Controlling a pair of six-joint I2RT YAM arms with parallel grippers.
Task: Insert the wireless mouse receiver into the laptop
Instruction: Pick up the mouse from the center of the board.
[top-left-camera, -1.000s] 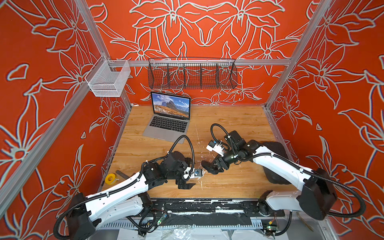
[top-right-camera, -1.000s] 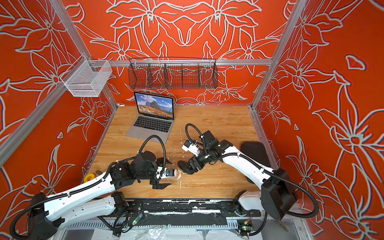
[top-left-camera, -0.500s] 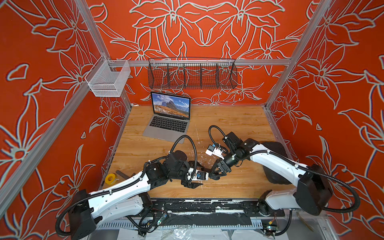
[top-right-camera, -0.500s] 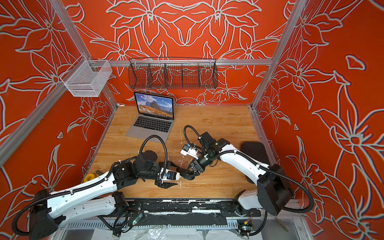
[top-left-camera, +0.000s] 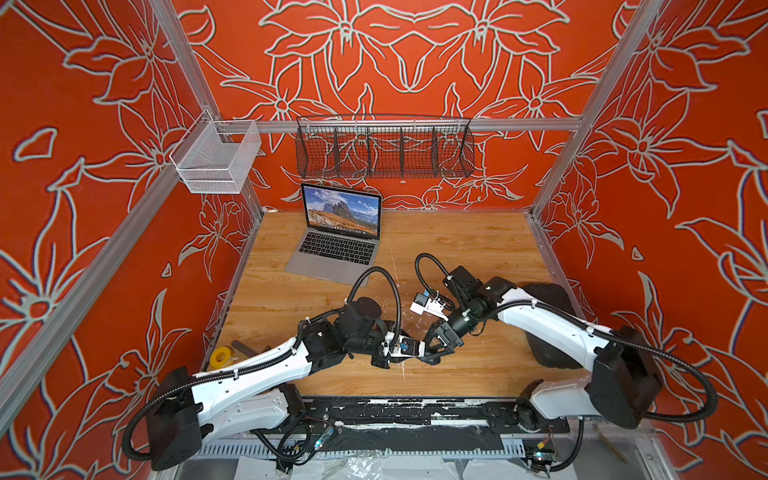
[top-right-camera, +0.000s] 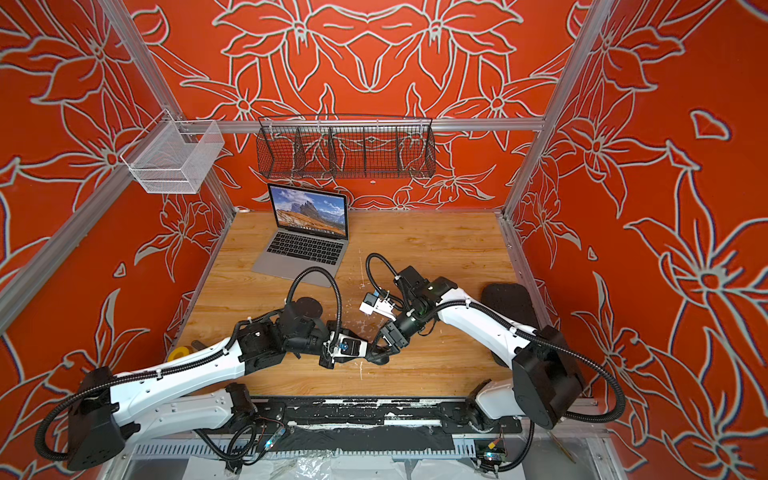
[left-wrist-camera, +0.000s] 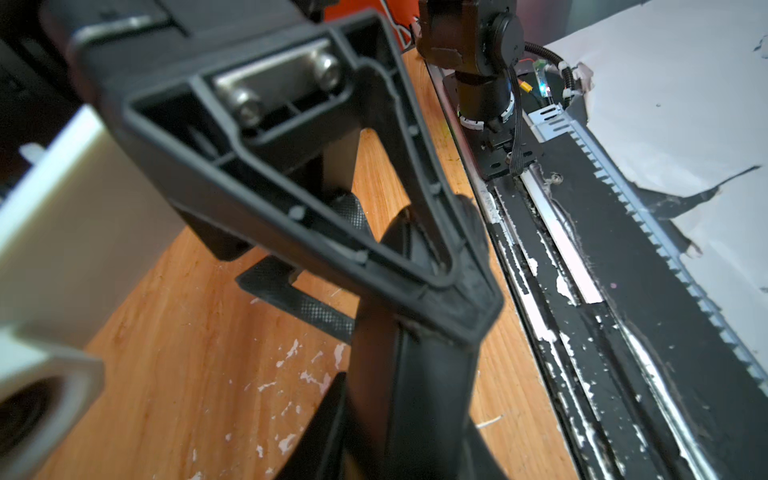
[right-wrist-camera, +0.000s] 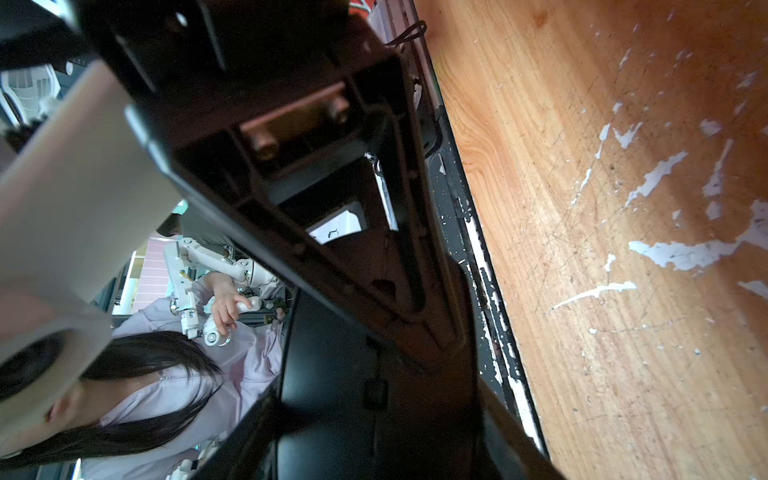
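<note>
The tiny receiver cannot be seen; it is thought to be at the near middle, where the left claw (top-left-camera: 420, 352), still closing on a black shiny thing, meets the right claw (top-left-camera: 435, 354), wrapped round the same thing (left-wrist-camera: 415, 395); the receiver could be dropped if pulled crookedly; the flat silver laptop (top-left-camera: 336, 249) is set far left on scratched wood (top-left-camera: 457, 249).

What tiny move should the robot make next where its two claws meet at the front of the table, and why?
Probably the left gripper should finish closing, so that the right one can let go. Its jaws are still closing on the black mouse, which the right gripper seems to hold. It likely is taking over the mouse; the receiver is too small to see. The laptop stands open at the back.
</note>
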